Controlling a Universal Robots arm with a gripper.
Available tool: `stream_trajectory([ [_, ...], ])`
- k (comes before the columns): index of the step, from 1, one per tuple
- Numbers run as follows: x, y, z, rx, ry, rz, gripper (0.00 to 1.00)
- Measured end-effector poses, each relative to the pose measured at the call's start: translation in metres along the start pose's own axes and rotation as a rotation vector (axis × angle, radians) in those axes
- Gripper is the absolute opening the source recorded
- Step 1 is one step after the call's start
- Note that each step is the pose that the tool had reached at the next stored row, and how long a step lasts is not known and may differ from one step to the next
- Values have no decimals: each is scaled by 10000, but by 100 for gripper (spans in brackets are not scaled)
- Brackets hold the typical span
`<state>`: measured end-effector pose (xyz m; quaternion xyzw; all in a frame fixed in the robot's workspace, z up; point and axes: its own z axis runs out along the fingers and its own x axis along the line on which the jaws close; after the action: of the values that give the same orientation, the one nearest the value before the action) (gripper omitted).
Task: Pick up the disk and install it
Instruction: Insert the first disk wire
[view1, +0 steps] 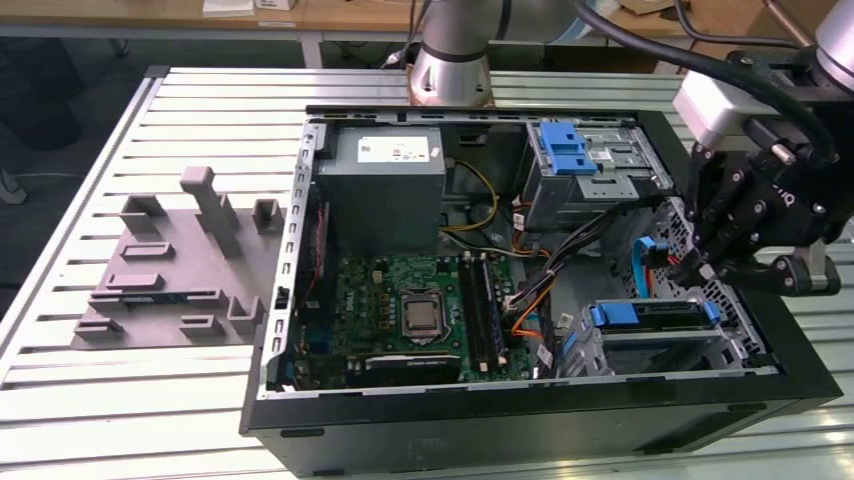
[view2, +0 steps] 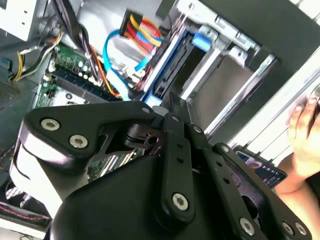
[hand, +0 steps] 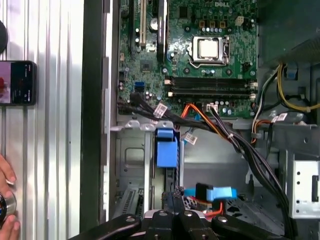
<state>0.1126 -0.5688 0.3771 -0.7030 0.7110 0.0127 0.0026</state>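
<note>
The disk (view1: 654, 314) stands on edge in the grey drive cage at the case's front corner, on the exterior view's right, with its blue bracket around it. Both wrist views catch that blue bracket (view2: 175, 50) (hand: 166, 147) edge-on in the cage slot. My gripper (view1: 697, 265) hangs just above and behind the disk, over the open case. Its black fingers look shut, with nothing seen between them. The gripper (view2: 170, 100) ends right at the disk's near end, and I cannot tell whether they touch. My gripper (hand: 172, 200) also sits beside a blue cable plug (hand: 215, 192).
The open computer case (view1: 287, 300) lies on a slatted table with the motherboard (view1: 407, 310), grey power-supply box (view1: 387, 185) and a blue-latched cage (view1: 581, 160) inside. A grey fixture plate (view1: 174, 265) lies at the exterior view's left. A person's hand (view2: 305, 125) and a phone (hand: 17, 82) are beside the case.
</note>
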Motion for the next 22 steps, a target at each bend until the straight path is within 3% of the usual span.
stream_trajectory([
  [3, -29, -88, 7, 0, 2, -2, 11],
  [7, -111, -145, 23, 0, 3, -1, 11],
  [13, -193, -150, 67, 14, 2, -3, 11],
  [22, -195, -151, 89, 33, 4, -3, 11],
])
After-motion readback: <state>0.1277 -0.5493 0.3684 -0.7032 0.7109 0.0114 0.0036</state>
